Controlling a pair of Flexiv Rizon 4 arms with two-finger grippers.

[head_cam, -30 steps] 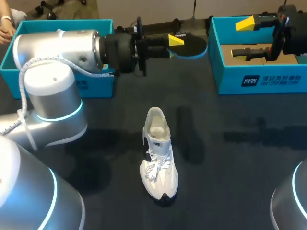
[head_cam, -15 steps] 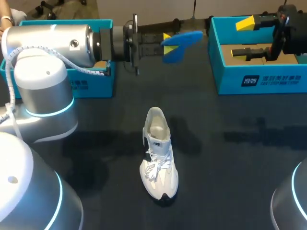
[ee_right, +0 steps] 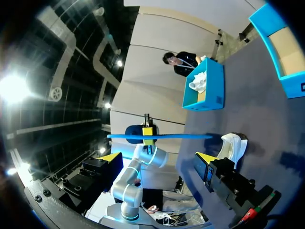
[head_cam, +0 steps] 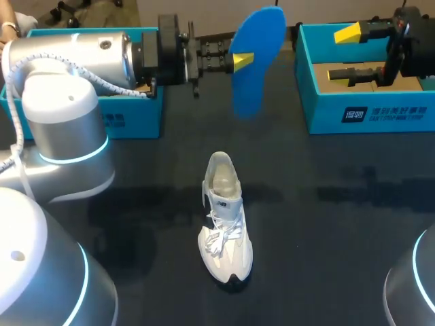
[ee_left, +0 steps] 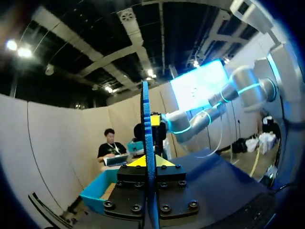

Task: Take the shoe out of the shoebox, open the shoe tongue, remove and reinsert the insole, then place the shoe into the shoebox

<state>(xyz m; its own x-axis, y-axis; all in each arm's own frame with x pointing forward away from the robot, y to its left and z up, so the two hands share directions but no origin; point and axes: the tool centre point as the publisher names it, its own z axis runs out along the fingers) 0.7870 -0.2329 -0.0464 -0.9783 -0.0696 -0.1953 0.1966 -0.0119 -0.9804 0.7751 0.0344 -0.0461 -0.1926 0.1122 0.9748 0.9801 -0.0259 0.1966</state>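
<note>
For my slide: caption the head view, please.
Left gripper holds the blue insole aloft; the white shoe sits on the table.

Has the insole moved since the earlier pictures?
Yes. The insole, held in the left gripper, has turned: it lay flat with one end near the right shoebox, and now stands on end, blue face showing, clear of that box.

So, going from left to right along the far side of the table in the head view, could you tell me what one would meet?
left blue box → blue insole, clamped in the left gripper → right blue box
</note>
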